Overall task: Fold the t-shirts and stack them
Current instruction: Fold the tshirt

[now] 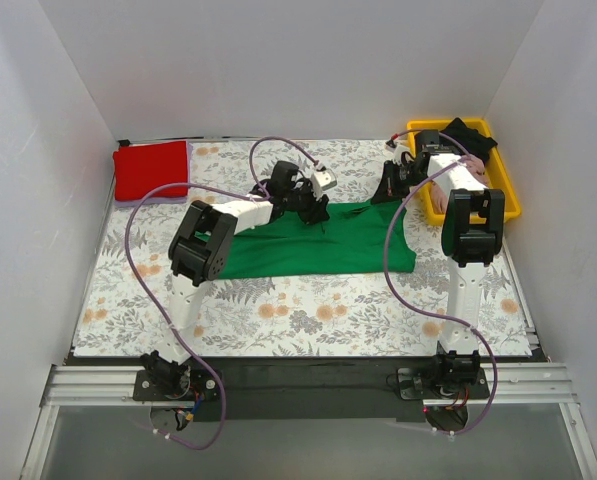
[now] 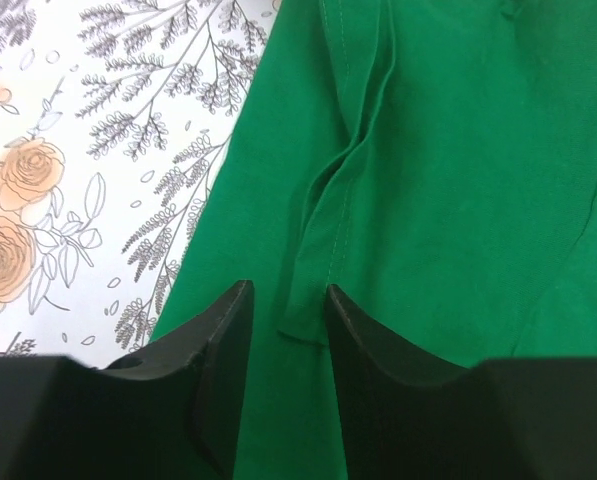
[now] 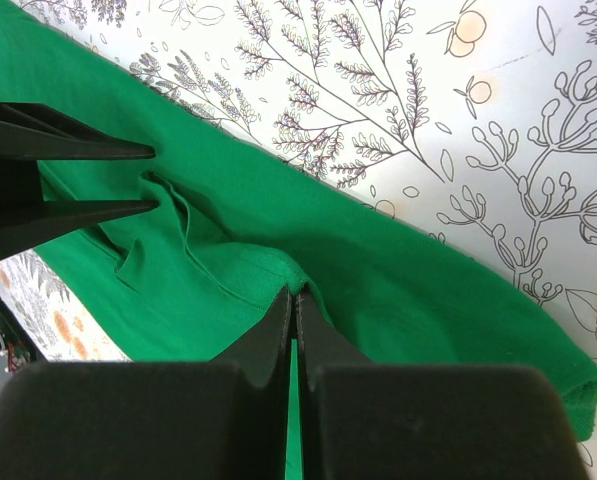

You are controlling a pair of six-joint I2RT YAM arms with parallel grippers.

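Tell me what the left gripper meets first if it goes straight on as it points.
The green t-shirt: a raised fold lies just ahead of the left gripper, between its open jaws; depth is unclear.

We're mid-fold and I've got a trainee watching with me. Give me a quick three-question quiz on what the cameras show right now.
1. True or false: the right gripper is shut on the bright green cloth t-shirt.
2. Where does the folded red cloth t-shirt lie? A) on the green t-shirt; B) at the far left corner of the grey-and-orange floral-print cloth; C) in the right gripper.
3. Fill in the blank: the left gripper stands ____ astride a raised fold of the green t-shirt.

Key: 1 true; 2 B; 3 open.
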